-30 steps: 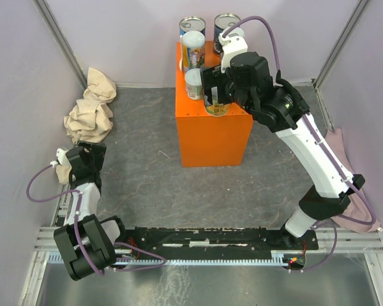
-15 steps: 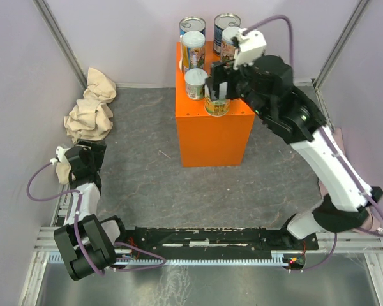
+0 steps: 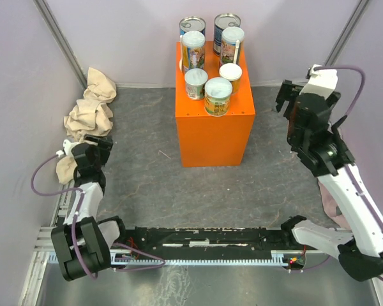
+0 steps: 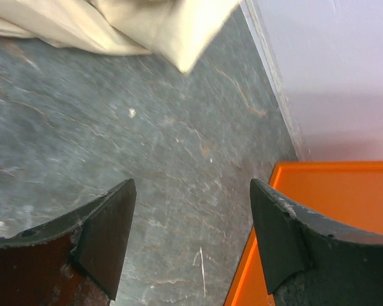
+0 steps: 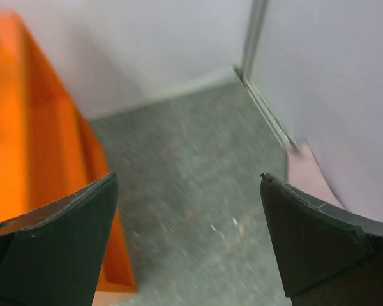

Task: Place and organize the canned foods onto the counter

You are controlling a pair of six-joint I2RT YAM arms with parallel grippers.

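Cans: seven cans (image 3: 217, 95), all upright on top of the orange box (image 3: 214, 137).
Back row: two blue tins (image 3: 192, 27) with silver tops, side by side along the far edge of the box.
Middle: two tall cans (image 3: 193, 50) with bright labels, one just in front of each blue tin.
Front: three pale-lidded cans (image 3: 196, 83) bunched in the near half, the nearest one close to the front edge.
Orange box: sits on the grey table (image 3: 147, 185) toward the back wall, with plain sides, well apart from both arms.
Right claw (image 5: 188, 185): out to the right of the box, clear of the cans. Jaws spread wide with nothing in them; its own camera shows only grey table between the fingers and the box's side wall on the left.
Left claw (image 4: 191, 191): low over the left side of the table, jaws parted and holding nothing. Its camera looks across bare table to a corner of the box.
Beige cloth (image 3: 92, 108): crumpled by the left wall, just beyond the left claw.
Pink cloth (image 3: 329, 204): against the right wall, mostly hidden behind the right arm.
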